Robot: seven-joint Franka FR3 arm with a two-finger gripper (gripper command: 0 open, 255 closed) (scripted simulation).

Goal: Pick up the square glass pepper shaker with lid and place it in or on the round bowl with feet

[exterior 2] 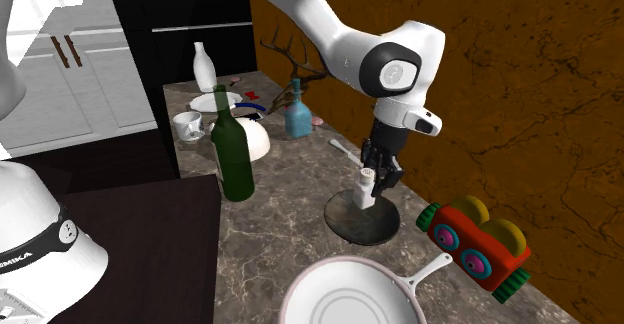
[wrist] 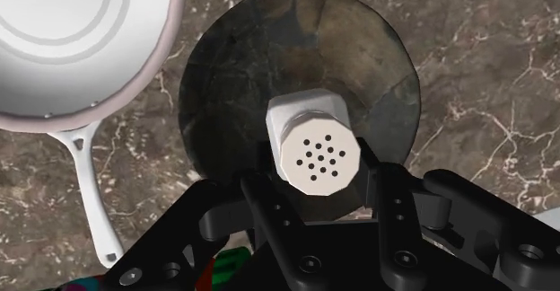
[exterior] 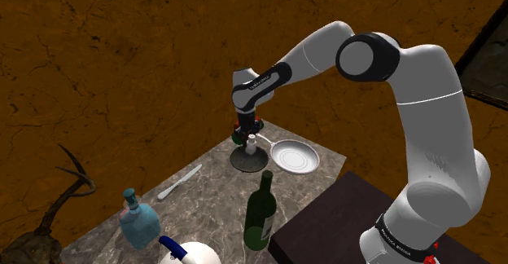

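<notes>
Black pincer (wrist: 319, 174): fingers apart, flanking the perforated lid of the white square shaker (wrist: 314, 150). Thin gaps seem to show on each side, though contact cannot be ruled out from the wrist view. Shaker stands upright inside the dark round bowl (wrist: 359, 56). Bowl sits on the marbled bench (wrist: 485, 83). White frying pan (wrist: 54, 29) lies just beside the bowl. Farther along the bench, a green bottle (exterior 2: 234, 152) stands upright.
</notes>
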